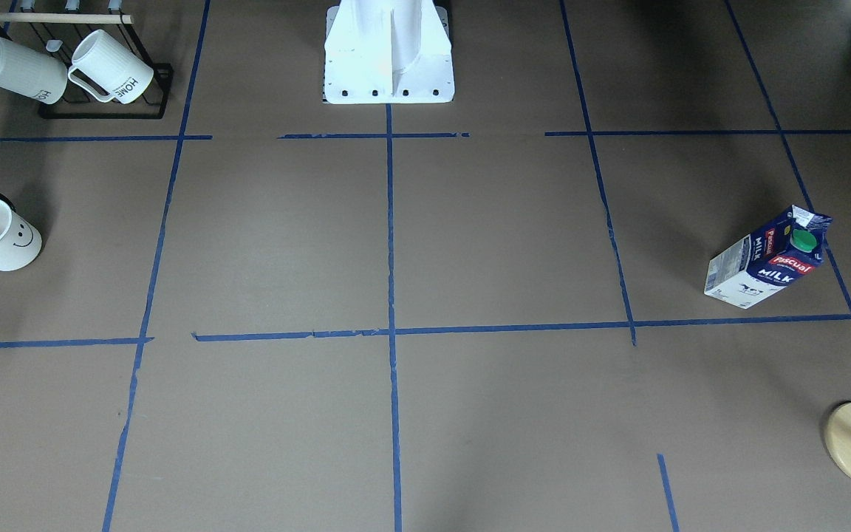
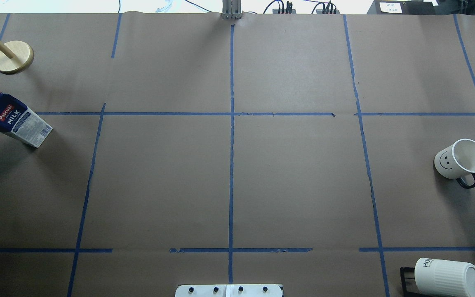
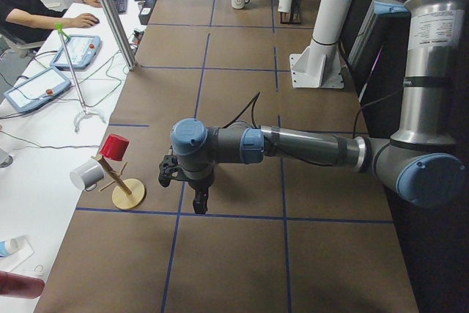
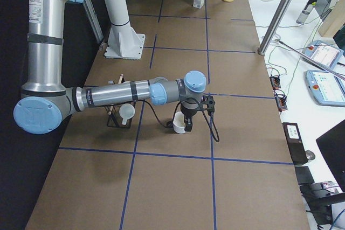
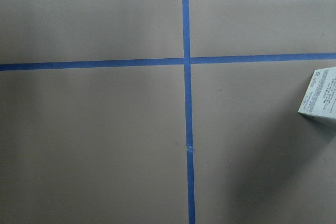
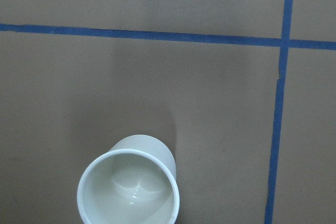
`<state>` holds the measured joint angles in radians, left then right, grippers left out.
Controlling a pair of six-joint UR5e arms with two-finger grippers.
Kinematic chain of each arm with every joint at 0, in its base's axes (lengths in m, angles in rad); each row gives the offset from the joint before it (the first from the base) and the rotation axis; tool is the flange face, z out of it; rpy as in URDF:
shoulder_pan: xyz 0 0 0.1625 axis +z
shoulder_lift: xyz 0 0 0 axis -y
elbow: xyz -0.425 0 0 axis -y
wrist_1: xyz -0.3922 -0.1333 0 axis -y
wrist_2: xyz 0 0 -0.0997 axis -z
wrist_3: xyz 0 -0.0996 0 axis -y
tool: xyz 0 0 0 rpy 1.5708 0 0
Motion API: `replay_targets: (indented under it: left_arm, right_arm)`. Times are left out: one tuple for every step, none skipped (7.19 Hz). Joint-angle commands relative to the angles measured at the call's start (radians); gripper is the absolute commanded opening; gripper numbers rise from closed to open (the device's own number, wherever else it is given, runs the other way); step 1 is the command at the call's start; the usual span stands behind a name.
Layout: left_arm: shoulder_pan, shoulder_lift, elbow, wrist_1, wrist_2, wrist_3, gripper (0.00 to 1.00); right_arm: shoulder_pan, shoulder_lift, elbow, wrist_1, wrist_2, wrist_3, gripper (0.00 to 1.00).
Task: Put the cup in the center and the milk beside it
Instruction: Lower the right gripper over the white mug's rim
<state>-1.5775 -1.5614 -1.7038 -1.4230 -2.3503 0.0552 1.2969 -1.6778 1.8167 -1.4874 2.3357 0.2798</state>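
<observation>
Left gripper (image 3: 196, 203) and right gripper (image 4: 187, 125) are both wide open; right one partly hides the smooth white smiley-face cup (image 2: 461, 159).

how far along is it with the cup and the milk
Done: nothing yet. The cup stands far to the robot's right and the milk far to its left, both away from the center. In hand: the right end effector hangs over the cup; it is open, not gripping it. Left: bring the cup to the center, then the milk beside it.

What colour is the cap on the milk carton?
Green; the cap on the milk carton shows best in the front-facing view.
</observation>
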Motion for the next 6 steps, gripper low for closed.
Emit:
replay_targets:
  left_arm:
    - [0.001,0.0,-0.005,-0.001,-0.001,-0.002,1.0]
    - [0.001,0.0,-0.005,-0.001,-0.001,-0.002,1.0]
    - [0.001,0.0,-0.007,-0.001,-0.001,-0.002,1.0]
    - [0.001,0.0,-0.008,-0.001,-0.001,-0.002,1.0]
    - [0.001,-0.002,-0.008,-0.001,-0.001,-0.002,1.0]
    - [0.001,-0.003,-0.008,-0.001,-0.001,-0.002,1.0]
  right_arm:
    - [-0.085,-0.014,-0.063,0.164,-0.05,0.106,1.0]
    - [-0.096,-0.014,-0.127,0.226,-0.049,0.11,0.99]
    - [-0.128,-0.013,-0.161,0.277,-0.05,0.139,0.99]
    - [-0.155,-0.01,-0.166,0.292,-0.05,0.174,0.98]
    - [-0.159,-0.011,-0.172,0.292,-0.049,0.176,0.71]
    - [-0.159,-0.013,-0.168,0.294,-0.047,0.174,0.23]
